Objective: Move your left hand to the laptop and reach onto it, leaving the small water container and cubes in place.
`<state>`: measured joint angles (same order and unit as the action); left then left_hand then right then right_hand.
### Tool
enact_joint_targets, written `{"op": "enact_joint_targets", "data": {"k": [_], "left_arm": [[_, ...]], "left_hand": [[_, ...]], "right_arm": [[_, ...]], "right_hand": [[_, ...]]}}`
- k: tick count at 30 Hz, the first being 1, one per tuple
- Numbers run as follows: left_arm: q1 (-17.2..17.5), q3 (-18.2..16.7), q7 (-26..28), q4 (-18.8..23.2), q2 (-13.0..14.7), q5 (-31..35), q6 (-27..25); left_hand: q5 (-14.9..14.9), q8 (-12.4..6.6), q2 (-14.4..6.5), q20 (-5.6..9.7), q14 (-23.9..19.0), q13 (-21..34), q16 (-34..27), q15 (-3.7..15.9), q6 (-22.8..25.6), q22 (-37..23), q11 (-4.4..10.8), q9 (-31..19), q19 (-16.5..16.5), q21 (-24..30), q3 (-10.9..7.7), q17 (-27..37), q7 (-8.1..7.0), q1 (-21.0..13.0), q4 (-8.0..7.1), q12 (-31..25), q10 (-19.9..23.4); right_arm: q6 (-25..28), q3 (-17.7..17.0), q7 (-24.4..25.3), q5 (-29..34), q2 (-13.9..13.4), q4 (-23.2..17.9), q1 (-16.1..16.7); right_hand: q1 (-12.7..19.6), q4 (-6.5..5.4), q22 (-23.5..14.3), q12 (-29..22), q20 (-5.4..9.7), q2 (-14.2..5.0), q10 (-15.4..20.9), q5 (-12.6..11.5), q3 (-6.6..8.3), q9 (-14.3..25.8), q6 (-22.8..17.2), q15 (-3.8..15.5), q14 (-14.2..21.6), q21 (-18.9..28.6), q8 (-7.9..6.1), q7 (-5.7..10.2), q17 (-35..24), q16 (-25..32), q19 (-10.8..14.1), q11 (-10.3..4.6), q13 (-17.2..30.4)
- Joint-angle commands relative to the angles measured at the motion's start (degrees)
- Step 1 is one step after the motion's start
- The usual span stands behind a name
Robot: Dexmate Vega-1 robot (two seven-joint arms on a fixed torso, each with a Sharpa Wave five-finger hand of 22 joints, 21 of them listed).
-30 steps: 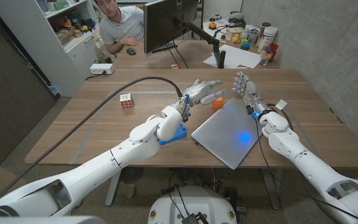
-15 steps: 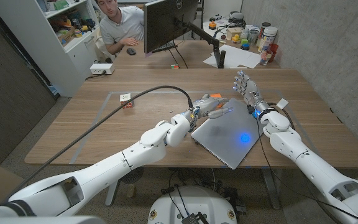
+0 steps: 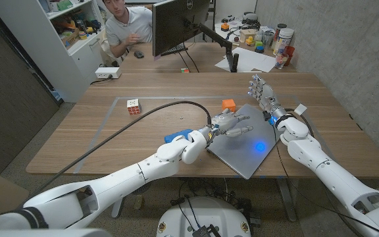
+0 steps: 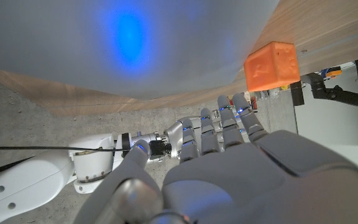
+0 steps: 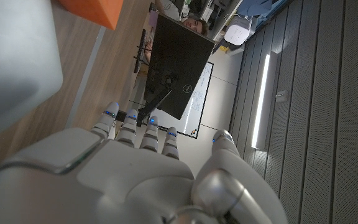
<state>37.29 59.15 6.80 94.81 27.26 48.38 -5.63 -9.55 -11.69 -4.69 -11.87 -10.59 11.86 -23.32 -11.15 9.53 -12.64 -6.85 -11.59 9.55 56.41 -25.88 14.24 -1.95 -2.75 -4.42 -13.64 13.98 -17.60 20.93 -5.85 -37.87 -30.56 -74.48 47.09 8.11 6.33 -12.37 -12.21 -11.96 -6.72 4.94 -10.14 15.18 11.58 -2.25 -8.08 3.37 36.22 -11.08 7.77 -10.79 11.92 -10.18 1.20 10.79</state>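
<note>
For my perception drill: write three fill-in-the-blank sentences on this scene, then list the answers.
1. The left hand reaches over the closed ____.
2. The cube just beyond the laptop is ____ in colour.
3. The right hand holds ____.
Answers: laptop; orange; nothing

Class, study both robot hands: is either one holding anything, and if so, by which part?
Nothing is held. The left hand reaches over the closed laptop with fingers spread, gripping nothing. The right hand stands beside the laptop, fingers extended and empty.
</note>
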Motion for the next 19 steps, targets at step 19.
{"op": "enact_joint_targets", "data": {"k": [19], "left_arm": [[-1.2, 2.9, 0.1, -3.7, -1.6, 3.6, -0.2]], "left_hand": [[-0.4, -0.41, -0.9, -0.48, 0.0, 0.3, -0.3, -0.36, 0.4, -0.2, -0.14, -0.1, 0.0, 0.2, -0.46, 0.3, 0.06, 0.0, -0.04, -0.2, 0.4]], "right_arm": [[-0.3, 0.2, -1.1, -0.6, 0.6, 1.5, -0.7]], "right_hand": [[-0.7, -0.18, -0.2, -0.5, -0.52, 0.54, 0.8, -0.4, 0.02, 0.4, -0.4, -0.47, 0.0, -0.2, -0.43, 0.10, -0.3, 0.3, -0.4, 0.37, 0.1]]}}
